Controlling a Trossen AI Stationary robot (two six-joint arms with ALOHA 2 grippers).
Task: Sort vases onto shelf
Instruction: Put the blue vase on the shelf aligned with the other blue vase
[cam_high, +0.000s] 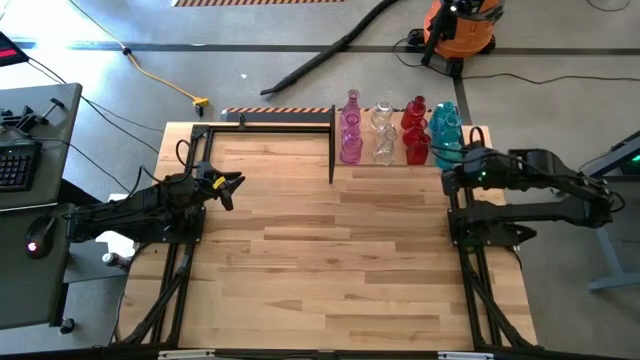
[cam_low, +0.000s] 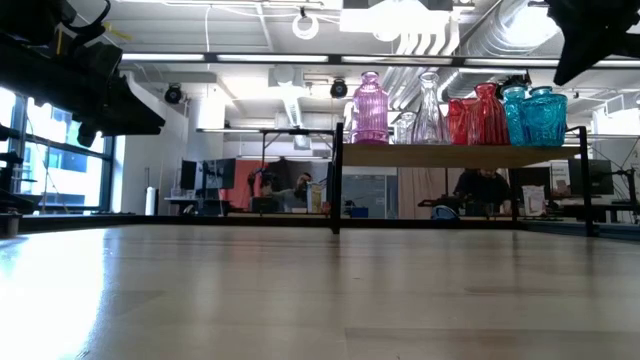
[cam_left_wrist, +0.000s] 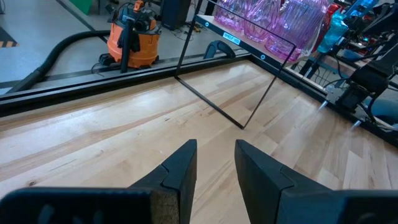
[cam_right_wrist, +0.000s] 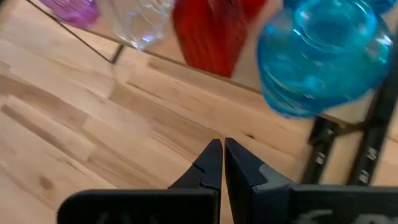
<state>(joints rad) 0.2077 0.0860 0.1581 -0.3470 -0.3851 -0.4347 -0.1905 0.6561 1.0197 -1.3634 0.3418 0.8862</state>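
Observation:
Several vases stand on the shelf (cam_low: 450, 155) at the table's far right: pink (cam_high: 351, 130), clear (cam_high: 383, 132), red (cam_high: 416, 132) and teal (cam_high: 446, 132), each resting on its base. My right gripper (cam_right_wrist: 221, 148) is shut and empty. It slants down over the tabletop just in front of the shelf's right end, near the teal vase (cam_right_wrist: 323, 59), and touches nothing. My left gripper (cam_left_wrist: 214, 165) waits at the table's left edge (cam_high: 235, 188), open with nothing between its fingers, pointing toward the shelf.
The shelf's black post (cam_high: 332, 145) stands at its left end, with a thin black frame (cam_left_wrist: 242, 124) below the board. Bare wooden tabletop (cam_high: 330, 260) fills the middle and near side. An orange shop vacuum (cam_high: 460, 25) and its hose lie on the floor beyond.

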